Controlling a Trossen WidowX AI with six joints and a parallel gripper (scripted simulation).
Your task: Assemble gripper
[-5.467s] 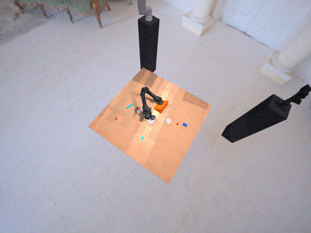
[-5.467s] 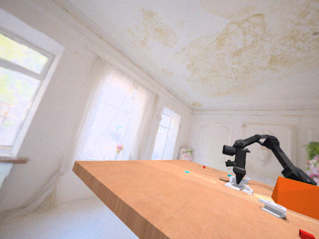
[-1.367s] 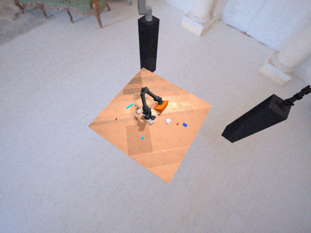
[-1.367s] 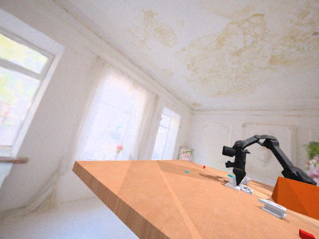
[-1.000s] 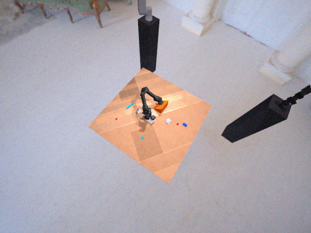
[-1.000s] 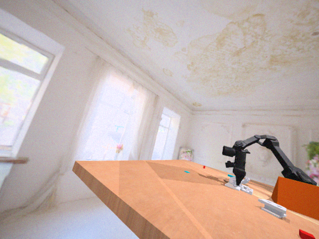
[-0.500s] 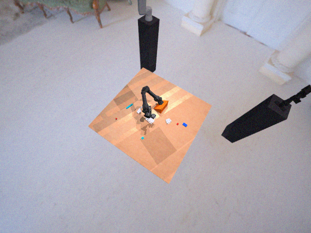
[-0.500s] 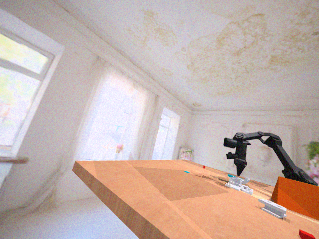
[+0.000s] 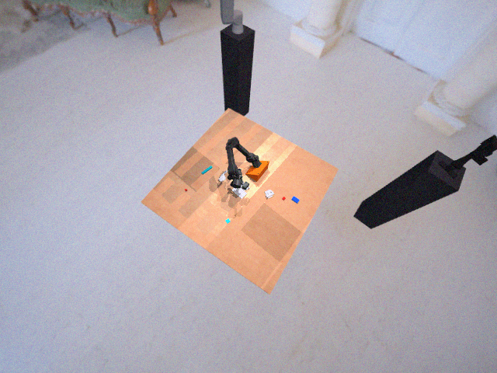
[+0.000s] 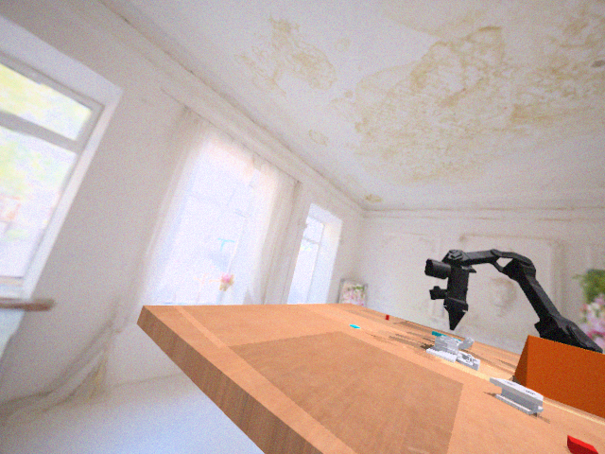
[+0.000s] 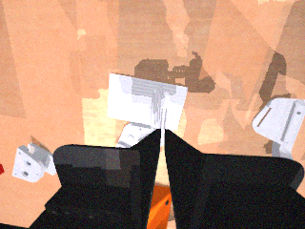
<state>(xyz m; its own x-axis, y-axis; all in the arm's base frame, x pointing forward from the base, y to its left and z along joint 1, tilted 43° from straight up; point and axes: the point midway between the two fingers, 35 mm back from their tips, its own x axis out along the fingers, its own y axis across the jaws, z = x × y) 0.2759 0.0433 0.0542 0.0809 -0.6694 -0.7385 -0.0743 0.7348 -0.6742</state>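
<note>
My gripper [image 10: 453, 328] [image 11: 162, 133] points down, shut and empty, above the white parts. Below it, a white rectangular plate with upright ribs [image 9: 239, 193] [image 10: 444, 344] [image 11: 129, 100] lies on the table. A smaller white part [image 10: 468, 360] [image 11: 131, 134] is close beside it, partly hidden by a finger in the wrist view. A white part with a slot [image 9: 222, 176] [image 11: 281, 119] lies apart, at the wrist view's right. A white part with holes [image 9: 269, 194] [image 10: 517, 394] [image 11: 28, 164] stands apart at its left. I cannot tell for sure which is base, jaw or housing plate.
An orange block [image 9: 256, 171] [image 10: 561, 375] [image 11: 159, 210] stands near the arm's base. A teal bar [image 9: 206, 170], a cyan piece [image 9: 227, 221] [image 10: 354, 325], a blue block [image 9: 295, 199] and two small red pieces [image 9: 283, 198] [image 9: 185, 189] lie around on the table.
</note>
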